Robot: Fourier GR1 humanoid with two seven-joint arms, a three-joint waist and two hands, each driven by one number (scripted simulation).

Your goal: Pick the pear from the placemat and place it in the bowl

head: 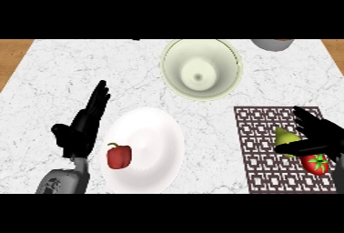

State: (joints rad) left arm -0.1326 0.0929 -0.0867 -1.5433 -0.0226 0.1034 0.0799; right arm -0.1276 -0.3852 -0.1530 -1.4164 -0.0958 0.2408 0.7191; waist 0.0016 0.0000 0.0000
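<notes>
A yellow-green pear (285,138) lies on the brown patterned placemat (262,150) at the right. My right hand (324,134) sits over it from the right, thumb under the pear and fingers stretched above it, partly hiding the fruit; the fingers look straight, not closed round it. The pale green bowl (200,68) stands at the back centre, well apart from the placemat. My left hand (84,123) rests open at the left, fingers up.
A white plate (151,136) holds a red bell pepper (119,156) at front centre. A tomato (316,163) lies on the placemat just below my right hand. A grey dish (272,44) shows at the back right edge.
</notes>
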